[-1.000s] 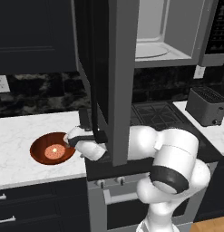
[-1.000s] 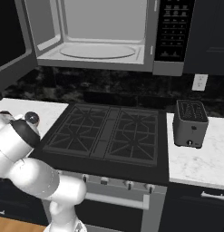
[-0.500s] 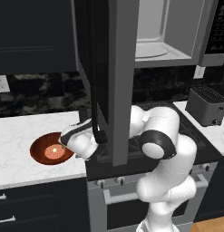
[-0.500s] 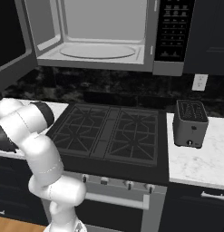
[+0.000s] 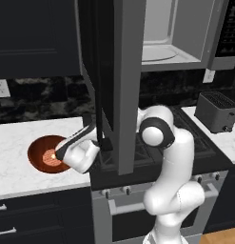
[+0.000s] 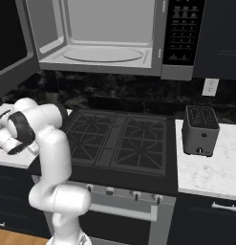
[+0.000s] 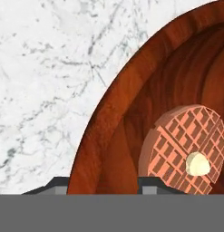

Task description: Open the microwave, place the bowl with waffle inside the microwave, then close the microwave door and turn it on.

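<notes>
The hand [image 5: 59, 153] sits low over the white marble table [image 5: 14, 143] in the left base view, its tips at the near right edge of the bowl [image 5: 43, 153], which rests on the table with the waffle [image 5: 52, 157] inside it, just beyond the tips. The arm bends down from a raised elbow, and the forearm slopes down toward the bowl. The open microwave door [image 5: 114, 71] hangs in front of the arm, above and beside the hand, with the microwave [image 5: 171, 38] cavity behind it.

In the right base view the arm folds toward the table's edge, the wrist low. The microwave [image 6: 105, 38] stands open well above it, its turntable bare.

In the hand view the two fingertips [image 7: 54, 183] straddle the bowl's [image 7: 109, 118] rim, one outside over the table [image 7: 41, 68], the other inside close to the waffle [image 7: 183, 149]. Whether they press on the rim I cannot tell; they stand partly apart.
</notes>
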